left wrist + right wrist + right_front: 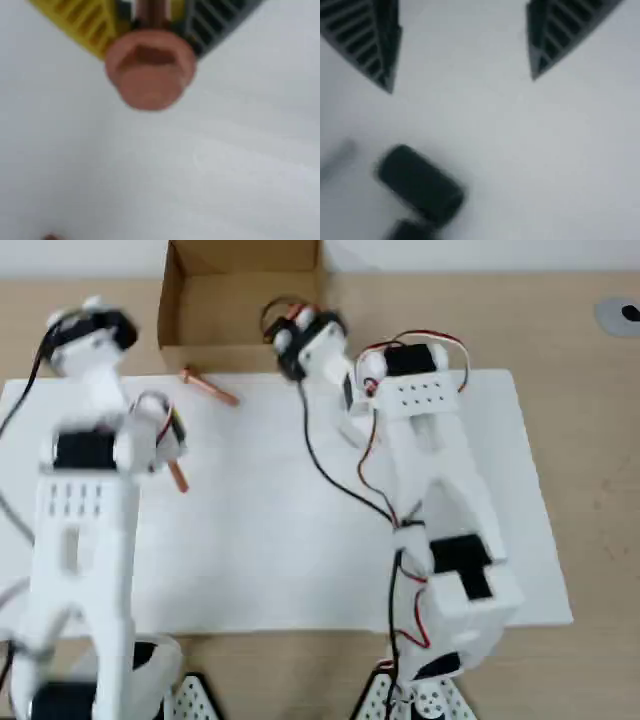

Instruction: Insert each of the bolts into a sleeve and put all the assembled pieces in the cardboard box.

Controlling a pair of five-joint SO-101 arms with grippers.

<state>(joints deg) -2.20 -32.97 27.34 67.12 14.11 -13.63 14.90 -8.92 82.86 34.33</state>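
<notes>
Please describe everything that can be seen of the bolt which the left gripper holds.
The bolt is copper-coloured with a smooth, matt look. It has a wide round head with an angular recess in its face, and a thinner shank. The left gripper is shut on the shank, between a yellow finger and a dark finger. The head points away from the gripper, over the white sheet.

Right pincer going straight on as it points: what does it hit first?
Likely the bare white sheet. The open right pincer has nothing between its fingers; the black cylindrical sleeve lies off its line, though depth is unclear.
</notes>
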